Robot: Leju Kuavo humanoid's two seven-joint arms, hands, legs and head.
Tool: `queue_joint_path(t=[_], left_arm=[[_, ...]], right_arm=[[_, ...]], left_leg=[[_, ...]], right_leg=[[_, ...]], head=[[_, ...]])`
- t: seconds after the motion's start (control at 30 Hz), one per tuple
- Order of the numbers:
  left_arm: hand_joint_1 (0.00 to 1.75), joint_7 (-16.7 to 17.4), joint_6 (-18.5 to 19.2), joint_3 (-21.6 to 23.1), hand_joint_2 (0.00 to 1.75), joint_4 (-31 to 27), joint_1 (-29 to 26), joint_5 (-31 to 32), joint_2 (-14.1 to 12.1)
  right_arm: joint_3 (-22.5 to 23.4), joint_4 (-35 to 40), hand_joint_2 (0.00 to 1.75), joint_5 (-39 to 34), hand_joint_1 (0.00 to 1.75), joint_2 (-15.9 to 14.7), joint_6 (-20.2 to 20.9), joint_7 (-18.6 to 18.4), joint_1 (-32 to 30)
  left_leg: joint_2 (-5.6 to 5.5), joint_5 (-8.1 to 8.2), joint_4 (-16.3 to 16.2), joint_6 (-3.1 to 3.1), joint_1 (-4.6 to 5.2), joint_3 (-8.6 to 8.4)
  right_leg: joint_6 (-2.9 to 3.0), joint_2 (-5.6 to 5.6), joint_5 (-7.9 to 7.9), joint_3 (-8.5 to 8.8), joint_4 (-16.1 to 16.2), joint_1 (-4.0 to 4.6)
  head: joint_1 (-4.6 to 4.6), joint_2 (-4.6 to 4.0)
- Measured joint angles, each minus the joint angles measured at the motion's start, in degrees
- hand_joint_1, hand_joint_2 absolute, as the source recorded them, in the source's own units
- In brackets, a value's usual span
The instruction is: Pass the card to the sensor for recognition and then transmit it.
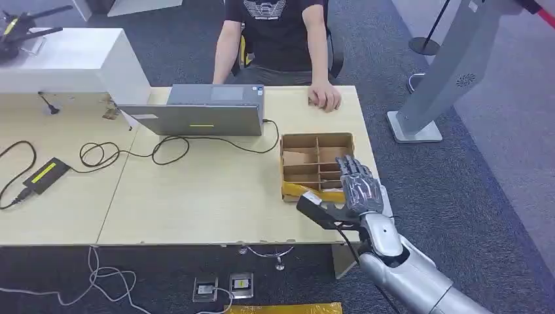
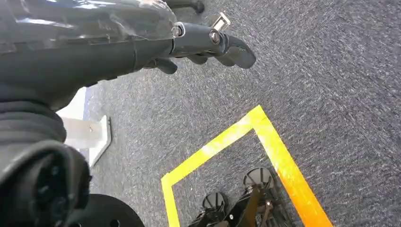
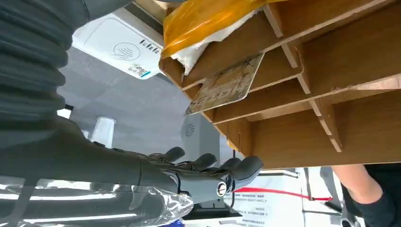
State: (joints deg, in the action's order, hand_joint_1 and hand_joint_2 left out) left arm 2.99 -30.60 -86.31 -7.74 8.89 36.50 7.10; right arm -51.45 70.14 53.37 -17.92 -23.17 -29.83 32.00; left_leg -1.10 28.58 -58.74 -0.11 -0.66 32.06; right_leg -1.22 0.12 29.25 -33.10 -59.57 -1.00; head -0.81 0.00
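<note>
Right robot hand (image 1: pixel 359 186) raised over the right end of the surface (image 1: pixel 196 196), fingers straight and apart, grasping nothing, hovering above the near right corner of the cardboard divider box (image 1: pixel 317 167). Seen from the right wrist: same robot hand (image 3: pixel 208 172) flat and released, just beside the box (image 3: pixel 331 71), apart from the card (image 3: pixel 226 85). Card lying tilted in one of the box's compartments, one corner poking past the box edge, next to a patch of orange film and white paper (image 3: pixel 213 23). White card sensor (image 3: pixel 120 47) with a wave symbol just beyond the box; place on the surface hard to tell from the wrist picture. Black wrist camera mount (image 1: pixel 321 210) jutting left from the right forearm.

Left robot hand (image 2: pixel 208 45) hanging over grey carpet (image 2: pixel 307 71), fingers extended with nothing in them, open. Yellow floor tape (image 2: pixel 265 137) below it.

Farther out on the surface: open grey laptop (image 1: pixel 199 111) at the far middle, black cable (image 1: pixel 170 147) looping toward the left, black power brick (image 1: pixel 46 175) at the left. White box (image 1: pixel 72 59) at the far left. Person seated on the far side, hand (image 1: pixel 325 97) resting on the surface beyond the box. Silver stand (image 1: pixel 445 72) on the carpet to the right.
</note>
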Motion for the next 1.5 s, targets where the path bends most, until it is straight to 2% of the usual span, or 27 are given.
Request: queue_joint_path(t=[0.37,0.73,1.07,1.27,1.5], left_arm=[[0.00,-0.04,0.76,0.90,0.00,0.00,-0.01,0.72,-0.24],[0.00,-0.04,0.63,1.51,0.00,0.00,0.19,1.33,-0.28],[0.00,0.28,0.55,2.23,0.00,0.00,0.50,1.49,-0.28],[0.00,0.31,0.55,2.32,0.00,0.00,0.52,1.73,-0.28],[0.00,0.31,0.59,2.40,0.00,0.00,0.53,2.01,-0.28]], right_arm=[[1.16,-2.23,1.75,1.86,0.00,-0.02,-1.64,-0.37,0.01],[1.42,-5.25,1.75,2.08,0.00,0.20,-3.72,1.40,0.09],[1.46,-8.44,1.75,1.12,0.00,1.57,-5.05,3.87,0.67],[1.44,-10.47,1.75,-0.35,0.00,2.80,-6.67,6.69,1.11],[1.42,-12.04,1.75,-1.40,0.00,4.04,-6.67,8.24,1.67]], left_leg=[[0.00,0.00,0.00,0.00,0.00,0.00],[0.00,0.00,0.00,0.00,0.00,0.00],[0.00,0.00,0.00,0.00,0.00,0.01],[0.00,0.00,0.00,0.00,0.00,0.01],[0.00,0.00,0.00,0.00,0.00,0.01]], right_leg=[[0.00,0.00,0.00,0.00,0.00,0.00],[0.00,0.00,0.00,0.00,0.00,0.00],[0.00,0.00,0.00,0.00,0.00,0.00],[0.00,0.00,0.00,0.00,0.00,0.00],[0.00,0.00,0.00,0.00,0.00,0.00]], head=[[0.02,0.00],[0.02,0.02],[0.02,0.00],[0.00,0.02],[0.02,0.00]])
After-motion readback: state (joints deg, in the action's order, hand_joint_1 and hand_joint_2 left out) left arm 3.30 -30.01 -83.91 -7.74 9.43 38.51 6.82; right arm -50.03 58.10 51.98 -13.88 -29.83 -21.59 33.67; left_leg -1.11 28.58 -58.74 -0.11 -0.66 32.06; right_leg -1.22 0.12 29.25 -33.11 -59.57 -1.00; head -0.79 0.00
